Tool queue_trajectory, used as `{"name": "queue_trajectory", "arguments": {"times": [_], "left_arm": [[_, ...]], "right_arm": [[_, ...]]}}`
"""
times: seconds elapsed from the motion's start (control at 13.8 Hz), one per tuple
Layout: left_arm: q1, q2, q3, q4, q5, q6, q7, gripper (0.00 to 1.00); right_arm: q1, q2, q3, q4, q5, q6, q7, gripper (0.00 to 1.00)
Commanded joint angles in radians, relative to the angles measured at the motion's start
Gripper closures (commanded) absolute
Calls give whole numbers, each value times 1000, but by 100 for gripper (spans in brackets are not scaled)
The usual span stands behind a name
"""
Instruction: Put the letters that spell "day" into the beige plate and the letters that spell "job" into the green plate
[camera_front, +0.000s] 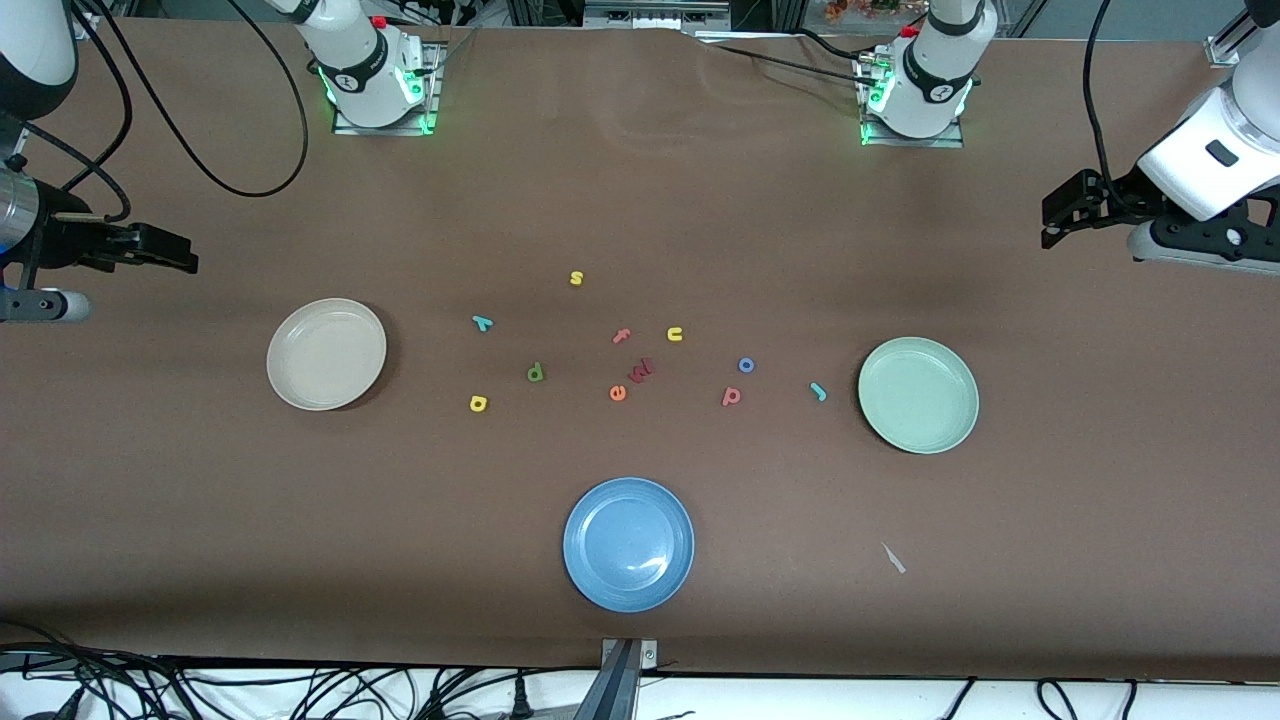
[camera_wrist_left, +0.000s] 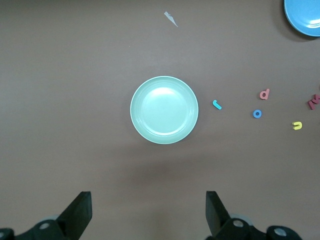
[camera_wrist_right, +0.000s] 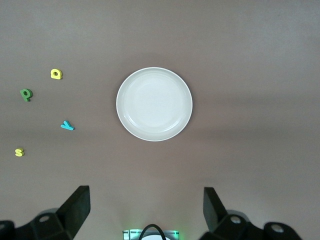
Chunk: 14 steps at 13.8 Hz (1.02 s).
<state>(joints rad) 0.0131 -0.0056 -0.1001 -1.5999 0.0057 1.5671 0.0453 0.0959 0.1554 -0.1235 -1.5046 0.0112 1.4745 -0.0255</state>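
**Op A:** I've got both arms parked high. My left hand (camera_wrist_left: 145, 215) hangs over bare desk (camera_front: 640, 200) at its own end, fingers spread wide and empty, with the green plate (camera_front: 918, 394) straight under its wrist camera. My right hand (camera_wrist_right: 145, 212) is the same at its end: spread, holding nothing, over the beige plate (camera_front: 326, 353).

**Op B:** Where do the letters sit?

**Op A:** All loose on the desk between the two plates, none plated yet. For "day": the green d (camera_front: 535, 373), the yellow a (camera_front: 478, 403) a little nearer the front camera, and the teal y (camera_front: 482, 322) farther from it; all three toward the beige plate. For "job": the teal j (camera_front: 818, 391) just beside the green plate, then the blue o (camera_front: 745, 365) and the salmon b (camera_front: 731, 396) close together. In the middle lie the extras: the yellow s (camera_front: 576, 278), yellow u (camera_front: 675, 334), salmon f (camera_front: 621, 336), orange e (camera_front: 617, 393), and a dark red letter (camera_front: 641, 372) I can't read. The blue plate (camera_front: 628, 543) is nearest the camera.

**Op B:** How will they handle?

**Op A:** Foam, I'd judge: almost weightless, thin, a bit squashy. I'd come straight down and pinch across the outer edges, fingertips nearly on the desk. The j's thin hook looks easiest to flick away; the o I'd take across its ring.
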Motion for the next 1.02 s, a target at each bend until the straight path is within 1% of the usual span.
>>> {"name": "queue_trajectory", "arguments": {"times": [0.0,0.95], "left_arm": [[2,-7,3,5,-6,-4,-2,0],[-1,9,0,14,-4,4,-7,0]], "right_arm": [[-1,-5,-2,15,9,-22,4,0],[-1,-5,-1,15,10,-22,6,0]]}}
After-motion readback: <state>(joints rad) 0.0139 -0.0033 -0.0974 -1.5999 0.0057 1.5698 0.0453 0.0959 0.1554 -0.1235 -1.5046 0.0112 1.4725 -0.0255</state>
